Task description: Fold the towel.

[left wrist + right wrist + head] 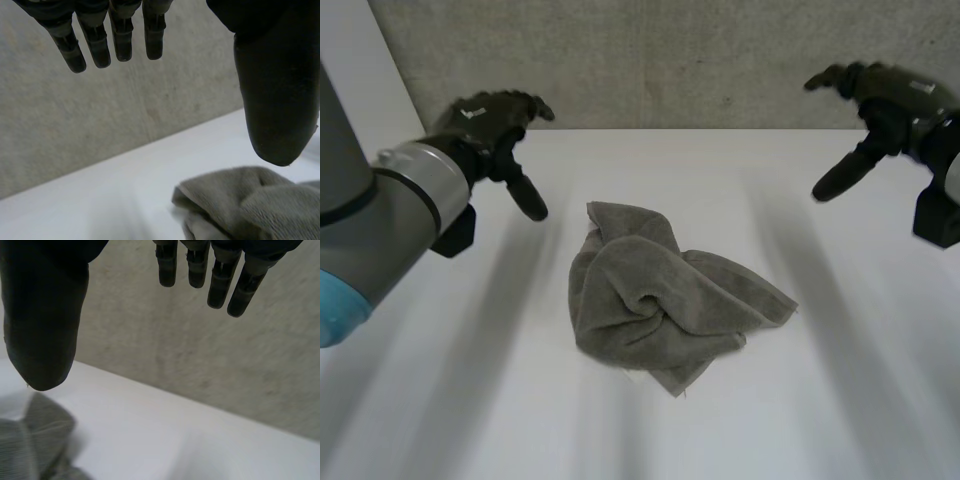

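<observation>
Lying crumpled near the middle of the white table point(440, 400), the grey towel point(665, 295) is a loose, unfolded heap. One corner points toward the near edge and another flap reaches out to the right.

The left hand point(490, 125) hangs above the table to the far left of the towel, apart from it and holding nothing. In the left wrist view its fingers point(95, 45) are straight and side by side. The thumb point(275, 100) stands well away from them, so the hand is spread wide. A rumpled edge of the towel lies on the table under that thumb. The left arm point(380, 220), with its grey joint and light-blue cap, comes in from the near left.

The right hand point(885, 100) hangs at the far right, well apart from the towel. Its thumb points down and in toward the middle of the table. In the right wrist view its fingers are straight and its thumb is held far from them, with nothing between. A corner of the towel lies on the table below the thumb, clear of the hand.

A rough grey wall point(670, 60) rises behind the far edge of the table.
</observation>
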### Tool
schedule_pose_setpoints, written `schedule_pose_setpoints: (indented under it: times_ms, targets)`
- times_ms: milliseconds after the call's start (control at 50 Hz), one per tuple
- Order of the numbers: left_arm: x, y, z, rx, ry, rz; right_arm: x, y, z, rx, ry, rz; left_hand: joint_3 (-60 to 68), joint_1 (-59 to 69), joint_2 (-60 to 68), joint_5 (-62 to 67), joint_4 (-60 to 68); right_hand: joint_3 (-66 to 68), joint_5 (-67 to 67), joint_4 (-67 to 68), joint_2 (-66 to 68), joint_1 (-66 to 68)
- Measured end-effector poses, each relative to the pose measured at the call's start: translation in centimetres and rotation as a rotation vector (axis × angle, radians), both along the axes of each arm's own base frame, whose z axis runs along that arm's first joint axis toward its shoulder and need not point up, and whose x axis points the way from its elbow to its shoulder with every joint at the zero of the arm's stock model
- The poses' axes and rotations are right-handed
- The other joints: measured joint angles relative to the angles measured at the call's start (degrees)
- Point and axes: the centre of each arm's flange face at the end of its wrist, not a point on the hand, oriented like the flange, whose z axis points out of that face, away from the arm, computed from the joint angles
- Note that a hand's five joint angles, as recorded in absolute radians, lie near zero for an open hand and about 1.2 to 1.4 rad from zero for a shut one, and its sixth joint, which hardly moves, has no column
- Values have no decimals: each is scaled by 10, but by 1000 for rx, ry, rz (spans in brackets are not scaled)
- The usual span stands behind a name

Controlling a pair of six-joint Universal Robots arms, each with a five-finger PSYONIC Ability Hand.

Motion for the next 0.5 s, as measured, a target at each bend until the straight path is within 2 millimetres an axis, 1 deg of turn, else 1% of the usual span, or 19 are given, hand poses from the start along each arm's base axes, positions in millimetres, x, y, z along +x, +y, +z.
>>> schedule_pose_setpoints:
  times_ms: [40, 60, 100, 120, 160, 180, 200, 220, 260, 280, 340, 400, 500]
  targets:
    - [-3, -3, -10, 26, -10, -18, 1, 2, -8, 49, -24, 23, 0, 0, 0, 0, 0, 0, 0, 0, 0, 0]
    - [-5, -6, -18, 46, -16, -35, 2, 3, -16, 84, -37, 36, 0, 0, 0, 0, 0, 0, 0, 0, 0, 0]
    - [-9, -11, -35, 89, -29, -73, 5, 3, -36, 166, -54, 60, 0, 0, 0, 0, 0, 0, 0, 0, 0, 0]
    - [-10, -13, -40, 102, -34, -87, 6, 3, -42, 186, -57, 64, 0, 0, 0, 0, 0, 0, 0, 0, 0, 0]
    - [-14, -17, -58, 146, -49, -135, 10, 2, -67, 268, -58, 81, 0, 0, 0, 0, 0, 0, 0, 0, 0, 0]
    - [-15, -19, -63, 157, -54, -150, 11, 3, -74, 290, -57, 87, 0, 0, 0, 0, 0, 0, 0, 0, 0, 0]
    - [-18, -21, -72, 174, -64, -177, 14, 3, -86, 323, -53, 96, 0, 0, 0, 0, 0, 0, 0, 0, 0, 0]
    - [-19, -22, -77, 183, -70, -193, 17, 4, -94, 342, -49, 102, 0, 0, 0, 0, 0, 0, 0, 0, 0, 0]
    - [-23, -25, -93, 201, -93, -238, 24, 6, -117, 395, -34, 122, 0, 0, 0, 0, 0, 0, 0, 0, 0, 0]
    - [-24, -26, -96, 203, -98, -245, 26, 6, -121, 404, -31, 125, 0, 0, 0, 0, 0, 0, 0, 0, 0, 0]
    - [-28, -31, -114, 207, -130, -282, 35, 7, -146, 434, -9, 135, 0, 0, 0, 0, 0, 0, 0, 0, 0, 0]
    - [-31, -35, -127, 203, -151, -294, 41, 7, -162, 437, 8, 135, 0, 0, 0, 0, 0, 0, 0, 0, 0, 0]
    - [-35, -42, -146, 207, -171, -297, 52, 10, -181, 432, 29, 148, 0, 0, 0, 0, 0, 0, 3, 0, 3, 11]
